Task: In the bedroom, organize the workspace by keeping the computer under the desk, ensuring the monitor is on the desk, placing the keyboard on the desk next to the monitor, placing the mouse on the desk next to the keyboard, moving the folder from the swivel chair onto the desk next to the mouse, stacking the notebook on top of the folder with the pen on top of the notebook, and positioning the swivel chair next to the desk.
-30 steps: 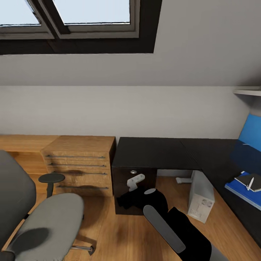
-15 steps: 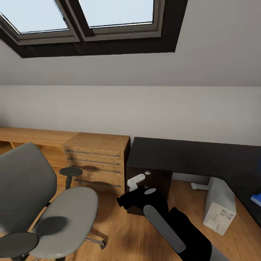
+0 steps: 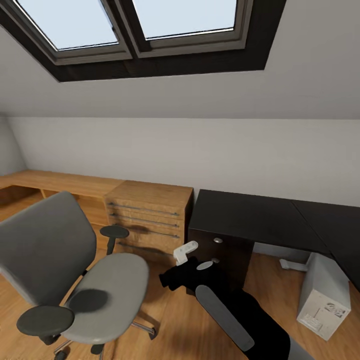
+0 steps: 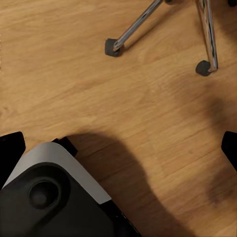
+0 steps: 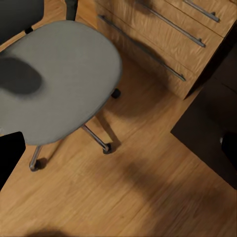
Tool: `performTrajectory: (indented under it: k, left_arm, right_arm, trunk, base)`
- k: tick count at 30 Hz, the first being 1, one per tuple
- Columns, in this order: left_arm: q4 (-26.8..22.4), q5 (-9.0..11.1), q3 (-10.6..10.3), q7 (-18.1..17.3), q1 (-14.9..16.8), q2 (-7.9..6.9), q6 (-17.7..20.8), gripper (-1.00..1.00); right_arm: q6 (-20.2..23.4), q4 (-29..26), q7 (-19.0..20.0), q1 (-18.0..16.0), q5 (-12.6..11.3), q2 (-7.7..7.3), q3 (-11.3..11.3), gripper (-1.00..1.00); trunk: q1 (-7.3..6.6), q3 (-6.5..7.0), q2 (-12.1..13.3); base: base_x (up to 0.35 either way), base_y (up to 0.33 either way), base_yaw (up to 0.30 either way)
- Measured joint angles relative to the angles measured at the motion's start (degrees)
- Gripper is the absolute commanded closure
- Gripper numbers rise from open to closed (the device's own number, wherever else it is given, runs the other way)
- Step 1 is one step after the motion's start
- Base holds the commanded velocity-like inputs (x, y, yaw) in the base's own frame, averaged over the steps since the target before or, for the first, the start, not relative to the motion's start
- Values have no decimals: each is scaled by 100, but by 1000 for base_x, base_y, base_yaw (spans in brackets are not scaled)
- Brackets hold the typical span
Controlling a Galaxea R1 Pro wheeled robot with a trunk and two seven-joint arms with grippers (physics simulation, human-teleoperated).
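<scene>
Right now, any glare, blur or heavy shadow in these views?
Head view: sharp, bright skylight, a dark shadow patch on the chair seat. Left wrist view: a broad soft shadow on the floor. Right wrist view: slightly soft, shadows across the boards.

Chair (image 3: 107,285) cloth-like (chrome legs (image 4: 136,27)); wood floor (image 5: 148,197).

Grey swivel chair (image 3: 75,280) beside desk (image 3: 250,220)

The swivel chair (image 3: 80,280) is blocking the left; bare floor (image 3: 165,325) is lying open between it and the tabletop (image 3: 245,220).
</scene>
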State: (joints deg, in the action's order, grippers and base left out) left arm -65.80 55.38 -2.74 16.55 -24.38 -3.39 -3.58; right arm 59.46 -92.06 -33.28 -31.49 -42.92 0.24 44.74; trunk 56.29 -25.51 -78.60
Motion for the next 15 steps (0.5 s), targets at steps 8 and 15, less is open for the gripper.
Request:
performTrajectory:
  k: [8,15]
  left_arm:
    - [2,10,0,2,2,-1,0,-100]
    - [0,-4,0,13,0,3,0,-100]
  right_arm:
    - [-98,-21,-36,3,-1,-29,52,-100]
    - [-38,-32,-4,1,-14,-38,88,-100]
  trunk:
    - [0,-1,0]
    - [0,5,0]
  base:
    - [0,0,24]
    - [0,0,200]
